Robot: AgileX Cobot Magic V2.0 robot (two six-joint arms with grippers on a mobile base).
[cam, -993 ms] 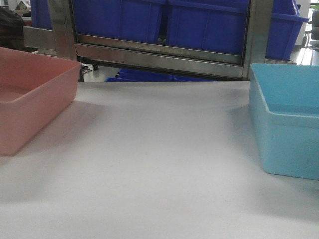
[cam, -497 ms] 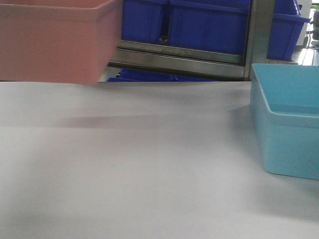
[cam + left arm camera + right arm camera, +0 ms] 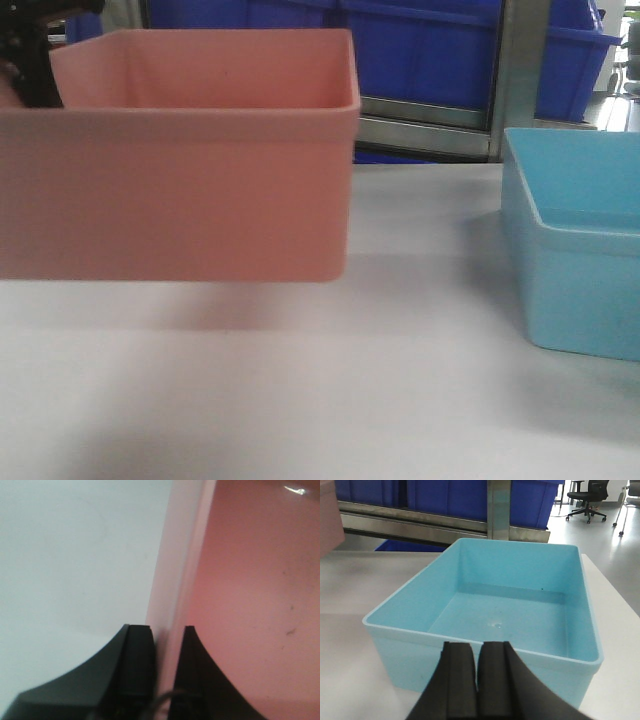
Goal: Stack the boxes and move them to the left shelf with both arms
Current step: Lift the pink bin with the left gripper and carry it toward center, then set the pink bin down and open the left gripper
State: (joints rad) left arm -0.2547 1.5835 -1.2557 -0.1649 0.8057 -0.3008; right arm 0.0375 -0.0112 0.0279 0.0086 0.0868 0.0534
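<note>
Pink plastic fills the left half of the front view: the pink bin (image 3: pixel 200 190) hangs clear of the white table (image 3: pixel 300 400), level and open side up, with a soft shadow on the tabletop right below it. In the left wrist view the left gripper (image 3: pixel 167 632) is clamped on one side wall of this bin, one black finger (image 3: pixel 137 660) against the outside of the wall and the other on the inside, the rim running straight up between them. A black part of that gripper also shows behind the left part of the bin's near rim in the front view.

The blue bin (image 3: pixel 580 270) sits flat on the table at the right, well apart from the pink one, with bare tabletop between them. Its inside is clean, with a small bright glint on the floor. The right gripper (image 3: pixel 477 650) hovers just before the blue bin's near wall, low in the right wrist view; its two fingers are pressed together with only a thin seam between them and nothing is held there.

Behind the table runs the steel front rail (image 3: pixel 425 112) of the shelf, with an upright steel post (image 3: pixel 525 70) beside the blue bin, and dark blue storage bins (image 3: pixel 430 45) sit above the rail. A corner of the pink bin shows at the left edge of the right wrist view
</note>
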